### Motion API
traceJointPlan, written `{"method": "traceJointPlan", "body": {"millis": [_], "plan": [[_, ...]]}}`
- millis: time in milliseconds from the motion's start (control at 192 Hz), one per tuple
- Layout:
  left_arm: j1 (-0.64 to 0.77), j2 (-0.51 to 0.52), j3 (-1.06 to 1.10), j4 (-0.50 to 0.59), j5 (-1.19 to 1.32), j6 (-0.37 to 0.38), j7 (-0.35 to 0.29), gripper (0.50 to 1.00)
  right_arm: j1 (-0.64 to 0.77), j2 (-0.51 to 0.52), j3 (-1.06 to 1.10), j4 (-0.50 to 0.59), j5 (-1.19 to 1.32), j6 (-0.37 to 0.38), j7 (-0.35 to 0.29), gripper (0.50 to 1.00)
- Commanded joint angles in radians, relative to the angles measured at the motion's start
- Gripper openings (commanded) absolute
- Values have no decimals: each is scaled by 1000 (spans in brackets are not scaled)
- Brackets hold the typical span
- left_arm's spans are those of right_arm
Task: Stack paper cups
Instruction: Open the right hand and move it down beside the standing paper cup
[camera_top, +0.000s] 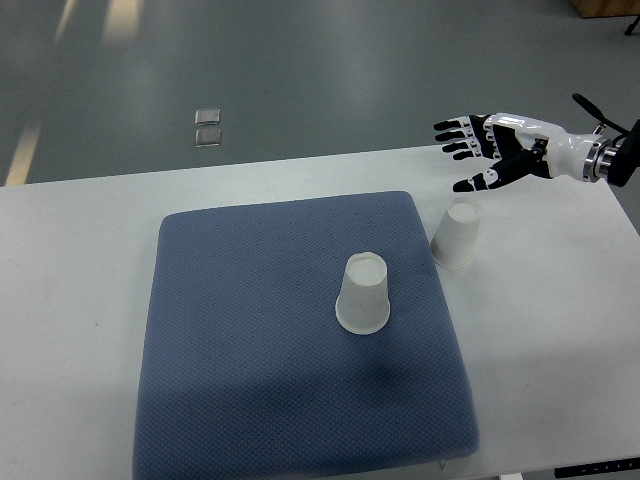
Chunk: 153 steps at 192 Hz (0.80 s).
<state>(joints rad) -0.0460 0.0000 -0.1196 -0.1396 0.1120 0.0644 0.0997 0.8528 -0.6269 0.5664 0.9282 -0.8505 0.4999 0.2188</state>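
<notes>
White table (560, 330) fills most of the top view, grey floor beyond its far edge. A blue-grey padded mat (250, 350) lies square on the table, taking up the middle.

Two paper cups, both upside down, base up. The centre cup (363, 293) stands on the mat, right of its middle. The second cup (457, 233) stands on bare table just off the mat's right edge, leaning a bit or just skewed by the camera angle, can't tell which. The two are near each other, not touching.

My right robot hand (480, 150) comes in from the right edge, hovering over the table's far right corner. Fingers spread wide and pointing left, thumb hanging lower, nothing held. No left arm in view.

Key relation: the second cup sits just below and slightly right of my fingertips in the picture, so nearer to me and down. Its long axis runs roughly vertical. It's the closer cup, so I'd judge it the first pick, then onto the centre cup. No stacking done yet.
</notes>
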Motion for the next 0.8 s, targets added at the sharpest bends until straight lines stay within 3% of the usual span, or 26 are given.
{"method": "traceJointPlan", "body": {"millis": [0, 162, 611, 794], "plan": [[0, 0, 0, 0, 0, 0, 0, 1000, 2, -2, 0, 3, -150, -47, 28, 909], [0, 0, 0, 0, 0, 0, 0, 1000, 0, 9, -2, 3, -295, -130, 33, 907], [0, 0, 0, 0, 0, 0, 0, 1000, -1, 10, -77, 7, -481, -181, 39, 889], [0, 0, 0, 0, 0, 0, 0, 1000, -1, 33, -140, 7, -521, -274, 39, 879]]}}
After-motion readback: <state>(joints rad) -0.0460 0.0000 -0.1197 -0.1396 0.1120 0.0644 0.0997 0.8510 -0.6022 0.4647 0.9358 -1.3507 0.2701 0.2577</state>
